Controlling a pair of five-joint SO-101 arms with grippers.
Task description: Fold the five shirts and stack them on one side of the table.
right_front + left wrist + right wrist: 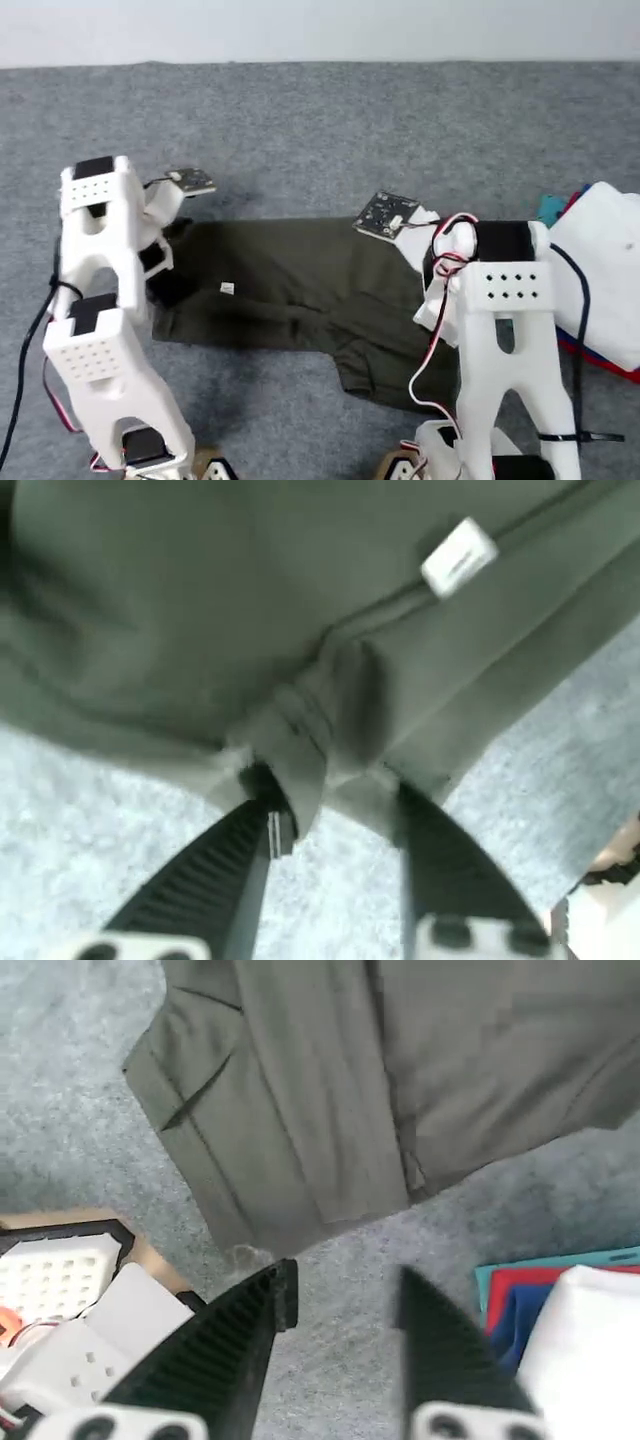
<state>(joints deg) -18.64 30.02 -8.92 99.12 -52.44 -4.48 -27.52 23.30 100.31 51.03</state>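
From the high view, an olive shirt (300, 290) lies stretched across the middle of the grey surface (300, 130). It sits between the left arm (100, 290) at the frame's left and the right arm (500, 300) at centre right. The shirt is narrowed into a long band with a flap sagging at lower right, so I judge it partly folded and not yet a neat packet. At the right edge sits a stack (600, 260), white on top with blue, red and teal showing beneath. That reads to me as four shirts done, with this one left to finish and carry over. Bare surface runs across the upper half of the frame. The right side is tight, as the stack is just beside the right arm.

In the left wrist view, the left jaws stand apart at lower middle, either side of a bunched bit of the shirt's edge. Cloth lies between the tips but is not clamped, as far as I can see. A small white label (458, 557) shows at upper right.

In the right wrist view, the right jaws are parted and hold nothing. They hang over bare surface just off the shirt's edge, and the stack's coloured edges are near at lower right. Only a narrow strip of open surface separates the two.
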